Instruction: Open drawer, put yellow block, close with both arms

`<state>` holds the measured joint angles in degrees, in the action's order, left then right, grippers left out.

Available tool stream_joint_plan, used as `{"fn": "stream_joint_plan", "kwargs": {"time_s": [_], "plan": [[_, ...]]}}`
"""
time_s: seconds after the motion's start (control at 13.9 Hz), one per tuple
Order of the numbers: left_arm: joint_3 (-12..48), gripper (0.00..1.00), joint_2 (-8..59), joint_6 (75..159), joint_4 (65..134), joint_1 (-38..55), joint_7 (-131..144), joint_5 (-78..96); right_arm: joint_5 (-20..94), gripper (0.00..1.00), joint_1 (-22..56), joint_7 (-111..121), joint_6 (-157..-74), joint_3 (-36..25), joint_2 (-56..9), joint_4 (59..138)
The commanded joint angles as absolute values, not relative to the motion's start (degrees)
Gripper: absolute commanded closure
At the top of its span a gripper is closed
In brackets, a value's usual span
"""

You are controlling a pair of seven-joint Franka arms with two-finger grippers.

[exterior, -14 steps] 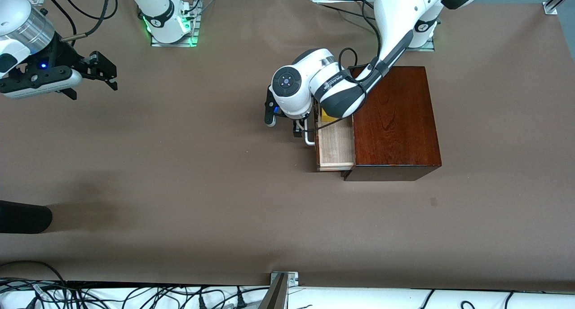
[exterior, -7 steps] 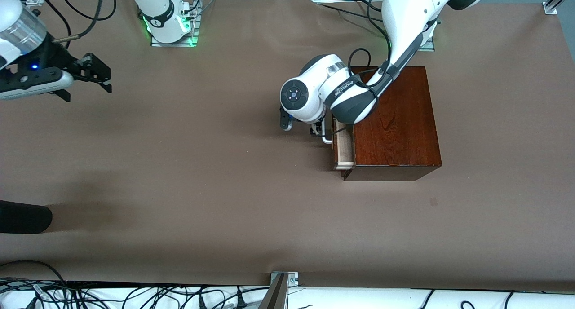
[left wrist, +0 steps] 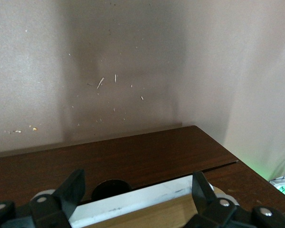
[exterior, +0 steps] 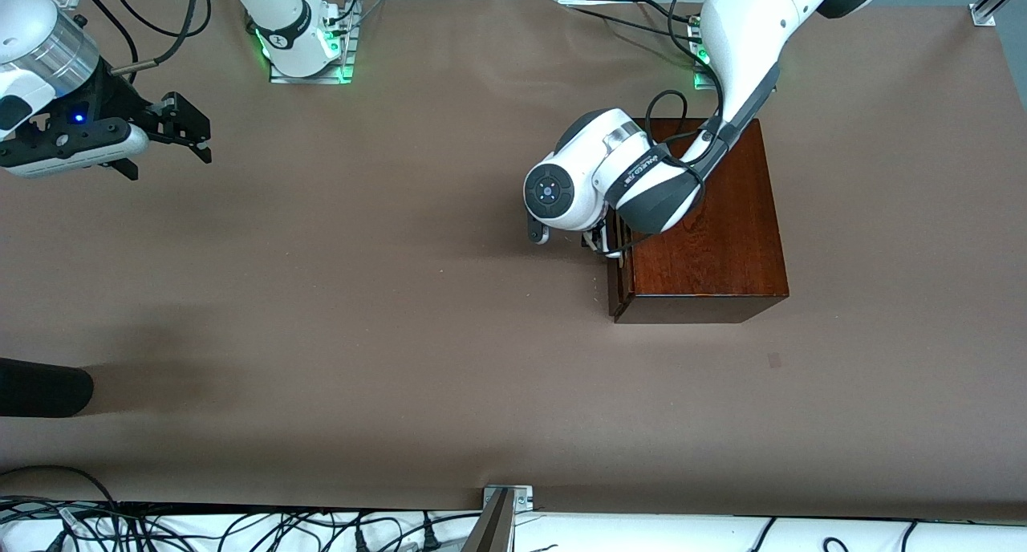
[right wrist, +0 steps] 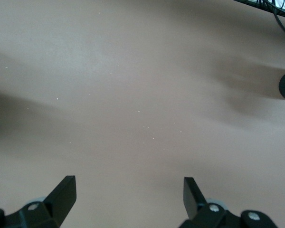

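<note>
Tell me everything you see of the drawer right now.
The drawer is pushed in, its dark reddish-brown front about flush with the glossy mahogany box. No pale tray shows in the front view. The left pincer sits at its white handle, fingers open either side. Its contents are hidden.

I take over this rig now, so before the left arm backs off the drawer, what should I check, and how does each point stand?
1. Drawer pushed in: ok, the front view shows its front level with the wooden box.
2. Yellow block inside: cannot tell, it shows in no view.
3. Left gripper free of the handle: ok, its jaws stand apart with the white bar between them, not clamped.
4. Right gripper out of the way: ok, open, waiting over bare table at the right arm's end.
5. Cable on the left arm: cannot tell, it loops over the box top.
</note>
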<state>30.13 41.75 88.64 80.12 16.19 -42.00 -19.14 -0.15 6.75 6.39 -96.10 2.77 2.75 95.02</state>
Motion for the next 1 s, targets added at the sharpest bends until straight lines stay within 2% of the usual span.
{"fn": "stream_joint_plan", "kwargs": {"time_s": [0.0, 0.22, 0.57, 0.93], "plan": [[30.1, 0.00, 39.5, 87.9, 82.4, 15.7, -43.2, -20.8, -0.1, 0.00, 6.5, 5.4, -95.0, 2.6, 2.4, 93.9], [30.5, 0.00, 39.2, 88.2, 81.9, 15.8, -43.0, -20.7, -0.2, 0.00, 6.4, 5.4, -94.9, 2.5, 2.4, 93.9], [30.8, 0.00, 31.0, 88.2, 79.5, 14.9, -42.3, -18.0, -0.2, 0.00, 6.4, 5.7, -94.9, 1.9, 2.4, 93.9], [31.6, 0.00, 22.5, 87.8, 78.8, 1.7, -43.2, -13.5, -0.1, 0.00, 6.4, 5.4, -94.9, 1.8, 2.3, 94.0]]}}
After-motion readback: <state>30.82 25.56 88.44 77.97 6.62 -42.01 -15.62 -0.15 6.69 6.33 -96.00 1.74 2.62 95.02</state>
